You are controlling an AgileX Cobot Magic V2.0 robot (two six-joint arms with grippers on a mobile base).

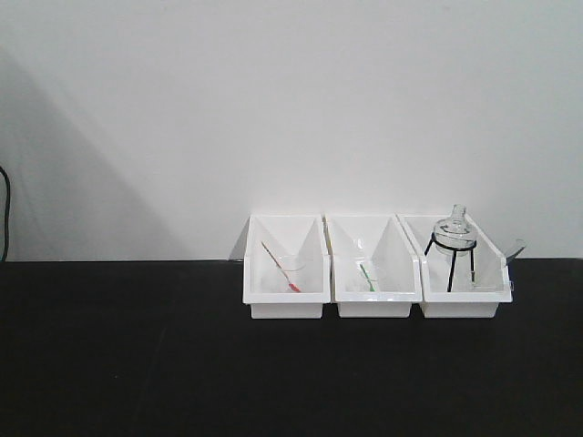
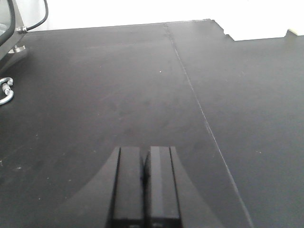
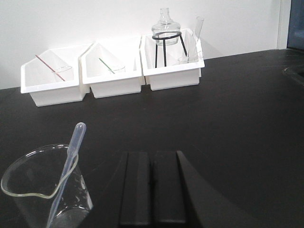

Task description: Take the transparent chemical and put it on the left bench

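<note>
Glass beaker (image 3: 45, 187) just left of closed right gripper (image 3: 152, 183).

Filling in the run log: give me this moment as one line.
left gripper: shut, empty | right gripper: shut, empty | beaker with dropper: on bench beside right gripper, ungrasped | three white bins: untouched
</note>
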